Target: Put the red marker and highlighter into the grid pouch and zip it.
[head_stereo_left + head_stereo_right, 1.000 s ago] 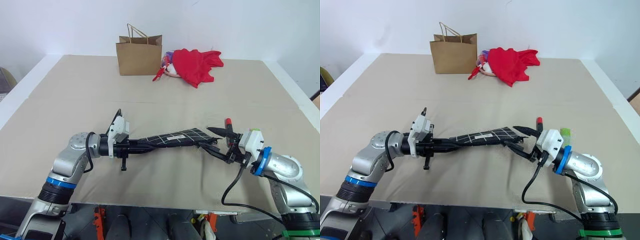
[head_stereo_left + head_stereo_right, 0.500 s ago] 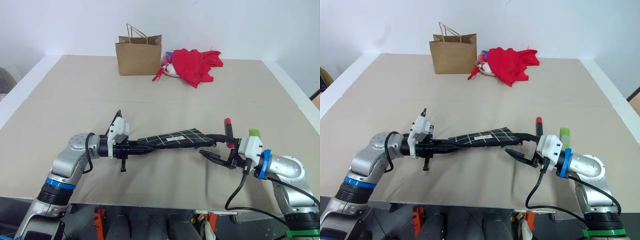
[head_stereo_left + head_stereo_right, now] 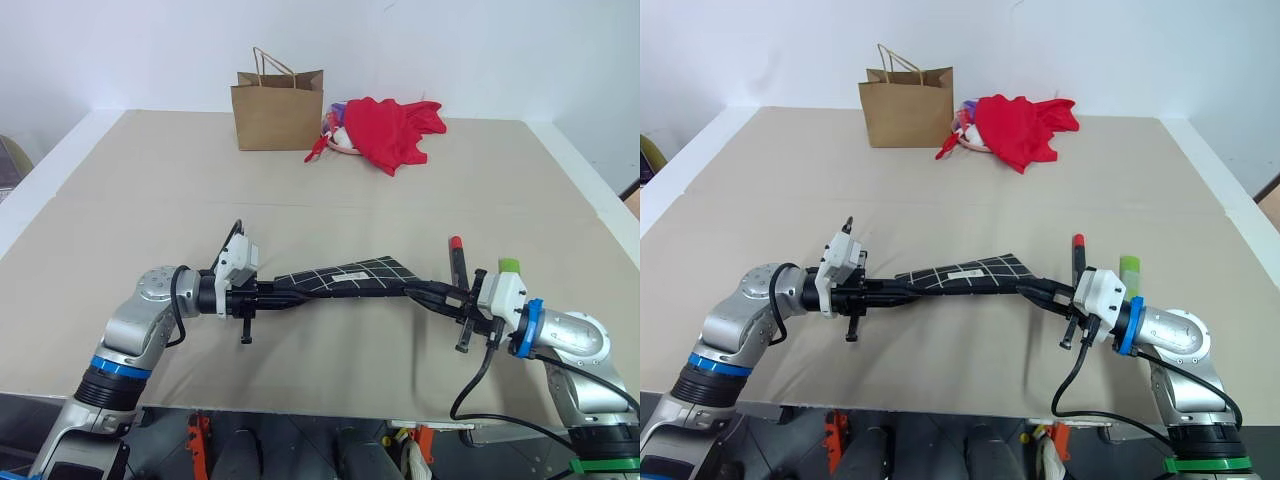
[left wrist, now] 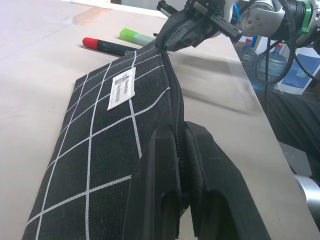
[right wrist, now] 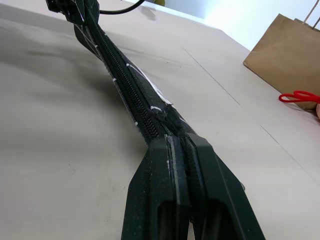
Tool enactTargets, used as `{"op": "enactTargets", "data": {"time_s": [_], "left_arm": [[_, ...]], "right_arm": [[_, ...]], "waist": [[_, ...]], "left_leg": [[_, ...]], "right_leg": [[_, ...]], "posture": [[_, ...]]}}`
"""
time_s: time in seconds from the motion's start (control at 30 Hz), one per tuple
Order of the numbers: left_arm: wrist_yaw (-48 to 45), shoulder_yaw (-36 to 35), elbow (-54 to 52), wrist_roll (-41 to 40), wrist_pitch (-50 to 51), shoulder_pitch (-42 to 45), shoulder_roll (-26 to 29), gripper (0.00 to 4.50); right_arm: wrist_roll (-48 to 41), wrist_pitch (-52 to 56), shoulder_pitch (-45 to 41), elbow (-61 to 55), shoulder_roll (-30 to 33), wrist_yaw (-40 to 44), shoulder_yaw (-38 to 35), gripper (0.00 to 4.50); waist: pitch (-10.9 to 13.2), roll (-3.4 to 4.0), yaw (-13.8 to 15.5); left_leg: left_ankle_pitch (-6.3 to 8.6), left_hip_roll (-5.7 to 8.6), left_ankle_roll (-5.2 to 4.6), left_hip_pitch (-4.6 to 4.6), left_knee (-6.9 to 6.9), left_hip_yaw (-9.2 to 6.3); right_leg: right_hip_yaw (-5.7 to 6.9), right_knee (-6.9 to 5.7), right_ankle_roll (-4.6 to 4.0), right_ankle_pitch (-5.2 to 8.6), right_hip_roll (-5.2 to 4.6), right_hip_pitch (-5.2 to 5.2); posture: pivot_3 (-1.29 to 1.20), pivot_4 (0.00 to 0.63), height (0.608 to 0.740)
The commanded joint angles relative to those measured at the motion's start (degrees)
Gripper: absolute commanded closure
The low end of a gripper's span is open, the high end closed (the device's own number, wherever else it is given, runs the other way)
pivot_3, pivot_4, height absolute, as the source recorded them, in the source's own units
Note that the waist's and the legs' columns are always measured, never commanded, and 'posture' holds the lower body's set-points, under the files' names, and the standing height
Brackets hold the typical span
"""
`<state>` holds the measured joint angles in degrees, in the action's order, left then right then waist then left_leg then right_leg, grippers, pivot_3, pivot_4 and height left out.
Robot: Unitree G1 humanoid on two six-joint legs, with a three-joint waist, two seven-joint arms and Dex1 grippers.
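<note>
Two arms are stretching the grid pouch between them above the desk, and we are seeing it held off the surface, running almost level from one pincer to the other. Going from the biggest things down, the beige desk is carrying a brown paper bag standing upright at its far edge, and just beside the bag a red cloth heap is lying. Nearer to us, the pouch is showing its white label on the side facing up, with the zipper running along its edge. Our left pincer is clamping one end of the pouch, fingers pressed together on the zipper edge. Our right pincer is gripping the opposite end, its fingers closed tight on the zipper line. Behind that end, the red marker is lying on the desk, outside the pouch, red cap pointing away from us. Just beside it, the lime-green highlighter is also resting on the desk, outside the pouch.
</note>
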<state>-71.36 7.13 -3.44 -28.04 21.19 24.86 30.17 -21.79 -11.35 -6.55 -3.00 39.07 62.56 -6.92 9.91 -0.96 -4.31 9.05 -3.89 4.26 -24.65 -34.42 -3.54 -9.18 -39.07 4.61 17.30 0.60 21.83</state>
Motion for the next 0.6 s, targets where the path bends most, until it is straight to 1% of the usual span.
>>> {"op": "enactTargets", "data": {"time_s": [0.03,0.17,0.33,0.6], "left_arm": [[-0.05,-1.0,-0.62,-0.13,-1.09,0.37,0.47,4.5],[0.14,-1.05,-0.16,0.47,-2.16,0.58,0.35,4.5],[0.04,0.15,-0.12,1.58,-3.96,0.75,-0.35,4.5],[-0.11,0.85,-0.24,2.04,-5.04,0.37,-0.9,4.5]], "right_arm": [[-2.15,-0.21,-0.39,-1.26,0.71,0.36,-2.12,4.46],[-3.36,1.13,-0.75,-2.26,1.09,0.65,-2.04,4.46],[-1.89,4.73,-2.66,-6.37,-0.26,-1.81,1.72,4.46],[-0.77,9.33,-3.12,-11.13,-1.43,-4.62,5.18,4.46]], "waist": [[0.0,0.0,0.0],[0.0,0.0,0.0],[0.0,0.0,-0.03],[0.0,0.0,0.02]], "left_leg": [[0.0,0.0,0.0,0.0,0.0,0.0],[0.0,0.0,0.0,0.0,0.0,0.0],[0.0,0.0,0.0,0.0,0.0,0.0],[0.0,0.0,0.0,-0.02,0.0,-0.01]], "right_leg": [[0.0,0.0,0.0,0.0,0.0,0.0],[0.0,0.0,0.0,0.0,0.0,0.0],[0.0,0.0,0.0,0.0,0.0,0.0],[0.0,0.0,0.01,0.01,0.0,0.0]], "posture": [[0.0,0.15,0.74],[0.0,0.15,0.74],[0.0,0.15,0.74],[0.0,0.15,0.74]]}}
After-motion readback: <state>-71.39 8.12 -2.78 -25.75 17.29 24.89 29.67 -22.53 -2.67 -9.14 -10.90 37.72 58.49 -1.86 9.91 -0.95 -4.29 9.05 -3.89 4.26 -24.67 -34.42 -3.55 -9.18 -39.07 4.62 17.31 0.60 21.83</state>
